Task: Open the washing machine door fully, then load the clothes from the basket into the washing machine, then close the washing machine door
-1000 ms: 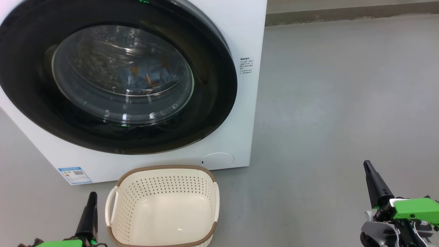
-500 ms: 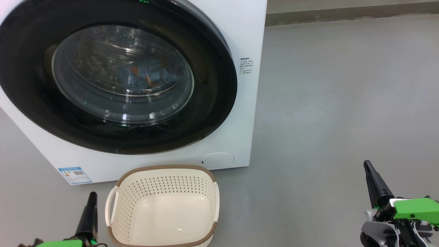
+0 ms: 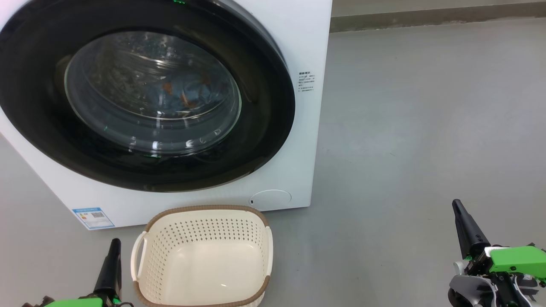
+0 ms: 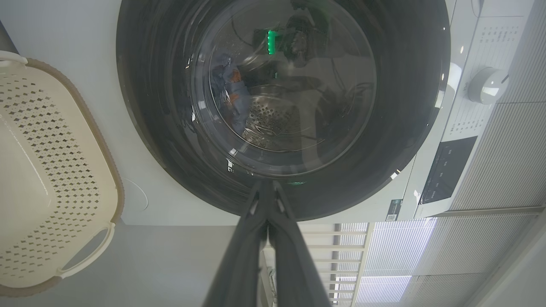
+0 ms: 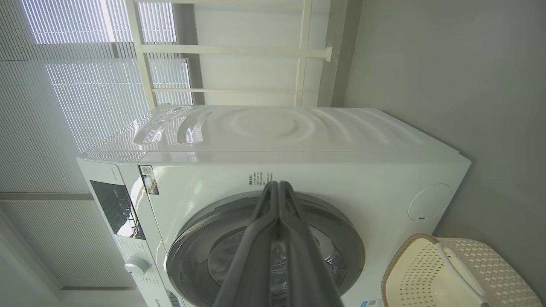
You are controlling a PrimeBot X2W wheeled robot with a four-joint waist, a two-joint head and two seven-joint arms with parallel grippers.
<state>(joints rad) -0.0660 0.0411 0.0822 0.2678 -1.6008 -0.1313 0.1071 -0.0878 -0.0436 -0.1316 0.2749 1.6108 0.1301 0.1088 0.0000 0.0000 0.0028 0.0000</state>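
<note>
Washing machine door (image 3: 273, 128) shut, clothes (image 3: 183, 96) inside, both claws closed.

At the lower left, the left gripper (image 3: 114, 247) sits just beside the basket (image 3: 204, 208), its fingers pressed together and holding nothing. Above it, a blue label (image 3: 93, 217) marks the bottom corner of the washing machine (image 3: 307, 38), its print too small to read. The basket stands on the floor (image 3: 426, 128), just in front of the machine. Blue clothes with orange marks lie behind the door glass. Small dark print (image 3: 306, 82) right of the door is unreadable. Well to the right, the right gripper (image 3: 460, 215) is also closed on nothing.
</note>
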